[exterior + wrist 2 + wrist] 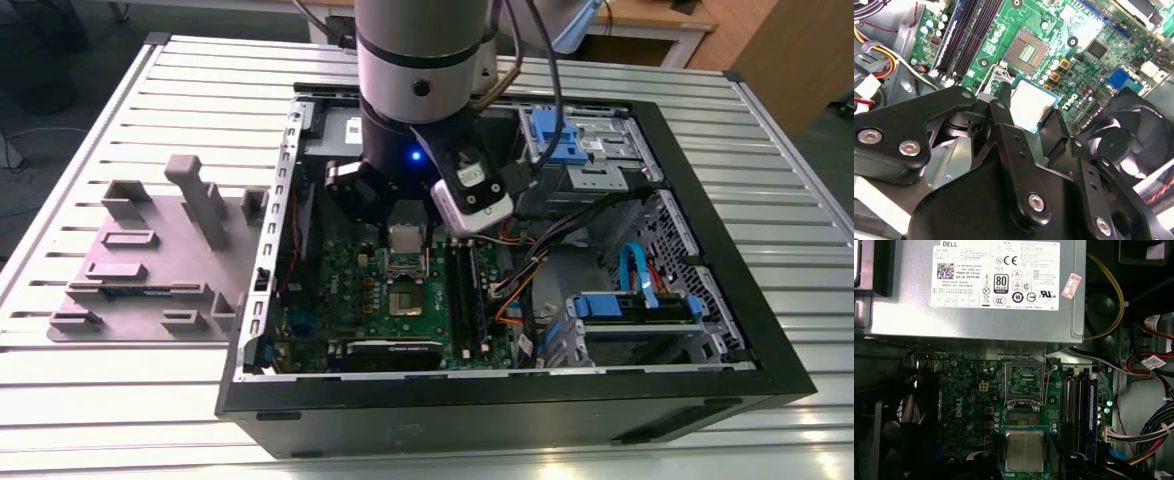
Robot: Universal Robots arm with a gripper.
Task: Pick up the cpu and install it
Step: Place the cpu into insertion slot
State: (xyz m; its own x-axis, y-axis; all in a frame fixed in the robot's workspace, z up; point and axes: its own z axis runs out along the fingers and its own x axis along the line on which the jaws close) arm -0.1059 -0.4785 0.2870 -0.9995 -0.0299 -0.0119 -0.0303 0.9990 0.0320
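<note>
The gripper [1030, 109] is clenched on the cpu [1032, 99]. Its two black fingers [1003, 107] press on opposite edges of the small square chip, and the silvery top of the chip faces the camera. The cpu hangs in the air above the green motherboard [969, 405] and is not yet seated.

In the first wrist view the chip is near the socket [1024, 380], a square with a metal frame whose contacts are uncovered. Long dark memory slots [1079, 405] run beside the socket. In the second wrist view a black fan [1126, 125] sits at the edge of the board. Beyond the socket is the grey power-supply box [979, 290], which has a white label on it.

In the exterior view the arm [420, 70] reaches down into a black computer case [534, 385] whose open side faces up. The case holds the motherboard, the power-supply box, a bundle of coloured cables [534, 270] and blue drive brackets [627, 300].

The case rests on a slatted metal table [134, 420]. At the exterior view's left, apart from the case, a grey fixture [134, 250] with several slots and upright posts lies on the same table. A long thin stick [134, 291] lies in one of its slots.
</note>
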